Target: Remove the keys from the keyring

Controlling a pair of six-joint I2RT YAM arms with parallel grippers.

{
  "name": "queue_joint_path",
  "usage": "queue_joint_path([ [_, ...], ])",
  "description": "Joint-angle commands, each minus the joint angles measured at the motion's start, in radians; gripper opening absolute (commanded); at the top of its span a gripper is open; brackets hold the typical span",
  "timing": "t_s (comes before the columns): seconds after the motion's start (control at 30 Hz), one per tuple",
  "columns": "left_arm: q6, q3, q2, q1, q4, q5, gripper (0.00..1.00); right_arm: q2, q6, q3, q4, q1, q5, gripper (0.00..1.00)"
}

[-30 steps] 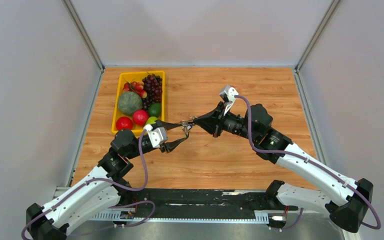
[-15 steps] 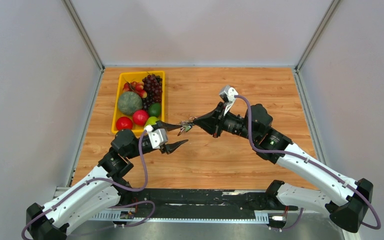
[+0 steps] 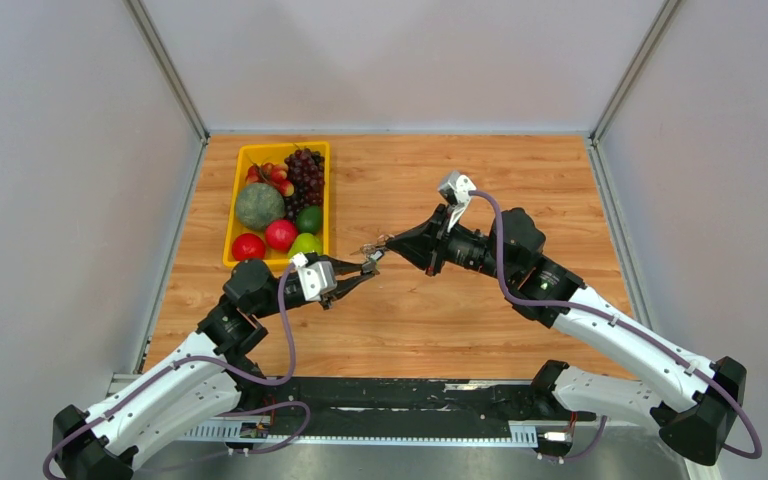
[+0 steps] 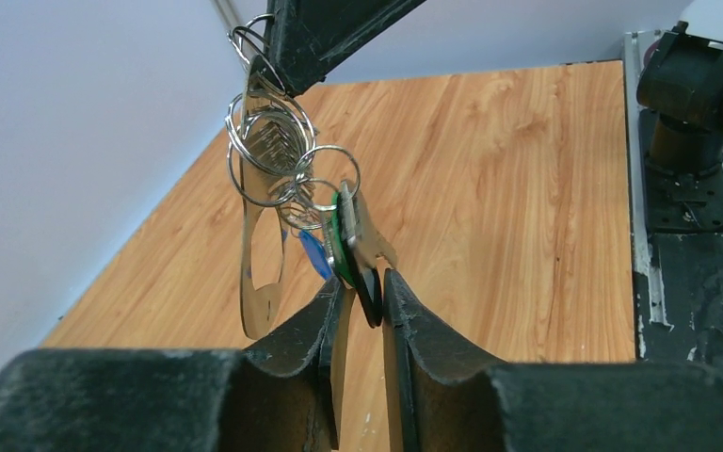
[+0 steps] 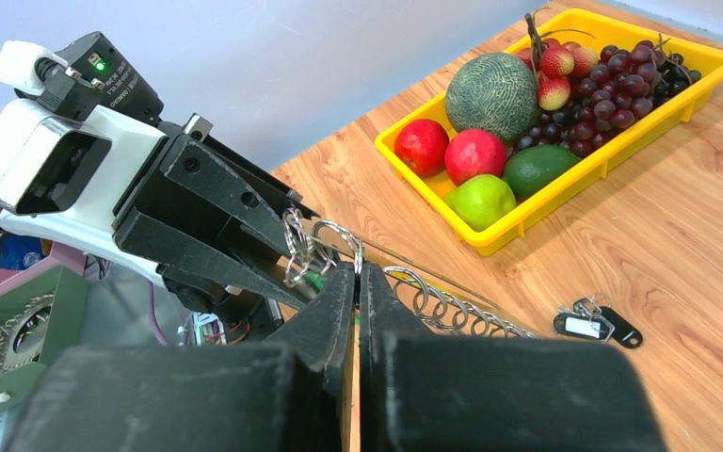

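Observation:
The keys hang in a small bunch with a green tag, a blue tag and a black tag. They hang from wire rings beside the keyring, a silvery flat loop. My right gripper is shut on a ring at the top of the bunch and holds it in the air. My left gripper is closing from the left on the black tag, with a thin gap on one side. In the top view it sits just left of the right fingertips.
A yellow tray of fruit stands at the back left and also shows in the right wrist view. A separate key bunch with black tags lies on the wood table. The table's near edge rail is at the right in the left wrist view.
My left gripper was wide open around the hanging bunch. It is now closing its fingers on the keys. The right gripper has stayed put.

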Motion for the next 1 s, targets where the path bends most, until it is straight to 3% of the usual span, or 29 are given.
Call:
queue_joint_path([
  [0.0, 0.017, -0.001, 0.001, -0.005, 0.038, 0.009, 0.24, -0.039, -0.008, 0.015, 0.072, 0.004, 0.037, 0.0],
  [0.17, 0.017, 0.001, 0.0, -0.005, 0.034, -0.006, 0.05, -0.058, -0.022, 0.007, 0.062, 0.004, 0.075, 0.0],
  [0.33, 0.018, 0.008, -0.004, -0.004, 0.019, -0.051, 0.0, -0.061, -0.017, -0.03, 0.049, 0.005, 0.07, 0.07],
  [0.37, 0.017, 0.01, -0.005, -0.005, 0.018, -0.06, 0.0, -0.063, -0.014, -0.044, 0.049, 0.005, 0.068, 0.13],
  [0.5, 0.014, 0.013, -0.004, -0.005, 0.013, -0.076, 0.0, -0.081, -0.035, -0.102, 0.039, 0.004, 0.059, 0.62],
  [0.6, 0.009, 0.013, -0.004, -0.005, 0.013, -0.078, 0.0, -0.109, -0.113, -0.137, 0.024, 0.004, 0.013, 0.78],
  [0.97, 0.018, 0.011, -0.001, -0.005, 0.007, -0.067, 0.0, -0.146, -0.415, -0.181, -0.024, 0.005, -0.121, 0.76],
])
